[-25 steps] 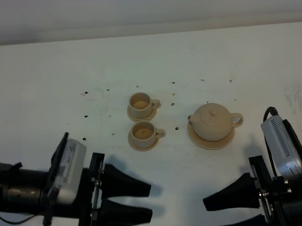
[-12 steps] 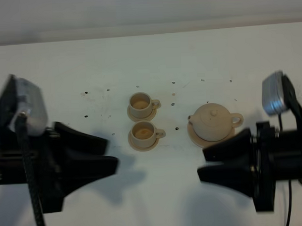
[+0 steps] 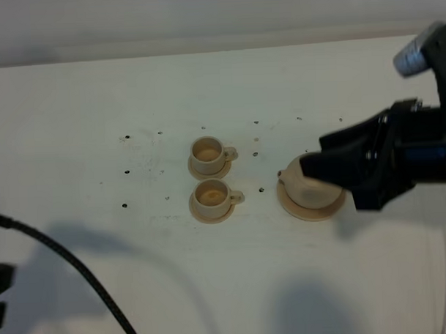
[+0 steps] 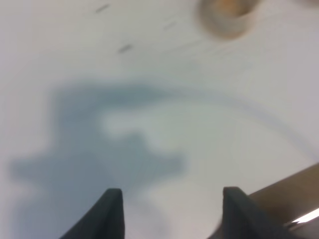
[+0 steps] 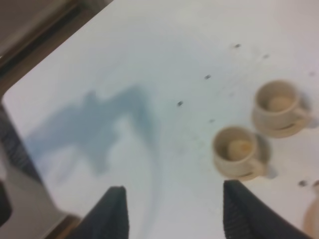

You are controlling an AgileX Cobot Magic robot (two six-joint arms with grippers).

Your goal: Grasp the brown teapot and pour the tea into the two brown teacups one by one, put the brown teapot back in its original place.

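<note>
Two brown teacups (image 3: 211, 197) stand near the brown teapot (image 3: 303, 191), which sits on its saucer (image 3: 312, 212) beneath the right gripper (image 3: 313, 156), jaws spread and empty; closing off-centre on that round body could skid or tip it.

Matte black right gripper (image 3: 313, 156), black cable (image 3: 74, 266).

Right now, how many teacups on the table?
2. The far teacup and the near teacup stand one behind the other, left of the teapot. None looks hidden.
</note>
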